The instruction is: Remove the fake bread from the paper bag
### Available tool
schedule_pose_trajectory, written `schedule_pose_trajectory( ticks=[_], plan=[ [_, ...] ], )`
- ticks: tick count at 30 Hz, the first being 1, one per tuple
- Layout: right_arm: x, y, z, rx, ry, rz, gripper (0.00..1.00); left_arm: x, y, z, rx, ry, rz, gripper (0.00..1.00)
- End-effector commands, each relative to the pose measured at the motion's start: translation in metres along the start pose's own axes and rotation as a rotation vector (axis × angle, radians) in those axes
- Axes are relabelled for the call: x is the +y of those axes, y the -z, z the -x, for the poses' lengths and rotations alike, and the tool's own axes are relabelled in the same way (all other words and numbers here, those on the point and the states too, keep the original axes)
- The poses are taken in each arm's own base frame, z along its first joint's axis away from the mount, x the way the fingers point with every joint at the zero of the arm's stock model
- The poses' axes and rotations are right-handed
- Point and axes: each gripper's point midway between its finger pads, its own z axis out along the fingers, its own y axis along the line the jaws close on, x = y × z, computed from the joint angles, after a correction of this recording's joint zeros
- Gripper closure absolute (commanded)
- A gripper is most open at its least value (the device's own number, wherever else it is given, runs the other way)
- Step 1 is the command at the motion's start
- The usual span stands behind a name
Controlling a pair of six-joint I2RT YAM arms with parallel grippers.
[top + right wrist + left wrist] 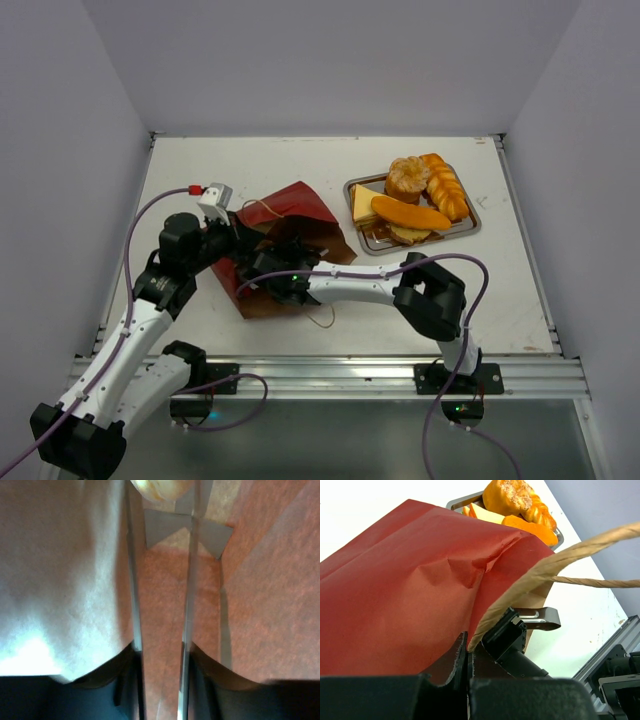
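While the left gripper (467, 652) is clenched on the rim of the paper bag (410, 595), with red paper and the root of a string handle (555, 562) pinched between its nearly closed fingers, the right gripper (160, 515) reaches deep inside the bag. Its black body shows just to the right of the left gripper's fingers, slipping under the paper.

Seen from its own wrist, the right gripper's two thin fingers run parallel with a narrow gap between them, and brown kraft paper lies on either side and beneath. At their tips, at the far end of that gap, sits a glossy pale-golden bread piece (161, 487). It spans the gap from one finger to the other, but only its near edge shows, so I cannot tell whether the fingers press on it or merely straddle it.

From above, the bag lies on its side on the table (300, 160), directly ahead of the left gripper and wrapped around the right one. Its mouth opens towards the right arm.

Ahead of the left gripper, past the bag and well apart from both grippers, a metal tray (470, 226) holds the other breads (420, 192), piled touching one another.
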Motion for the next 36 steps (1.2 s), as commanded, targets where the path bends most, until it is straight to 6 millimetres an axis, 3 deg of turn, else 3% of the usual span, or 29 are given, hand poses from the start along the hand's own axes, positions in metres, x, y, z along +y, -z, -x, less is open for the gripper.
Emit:
schedule_pose_trajectory(
  ticks=[1,6,8,27,36],
  plan=[
    [-0.012,0.000,0.000,0.020,-0.030,-0.016,0.66,-0.028,0.006,0.022,-0.045,-0.022,-0.104,1.00],
    [-0.006,0.005,-0.004,0.017,-0.043,0.011,0.91,-0.023,0.006,0.019,-0.047,-0.025,-0.085,1.00],
    [-0.008,0.007,-0.007,0.013,-0.053,0.015,0.97,-0.022,0.005,0.018,-0.045,-0.024,-0.081,1.00],
    [-0.003,0.036,-0.038,-0.029,-0.108,0.039,1.00,-0.001,-0.001,0.027,-0.102,0.008,0.029,1.00],
    [0.003,0.041,-0.046,-0.028,-0.117,0.045,1.00,-0.002,-0.003,0.025,-0.099,0.017,0.021,1.00]
  ],
)
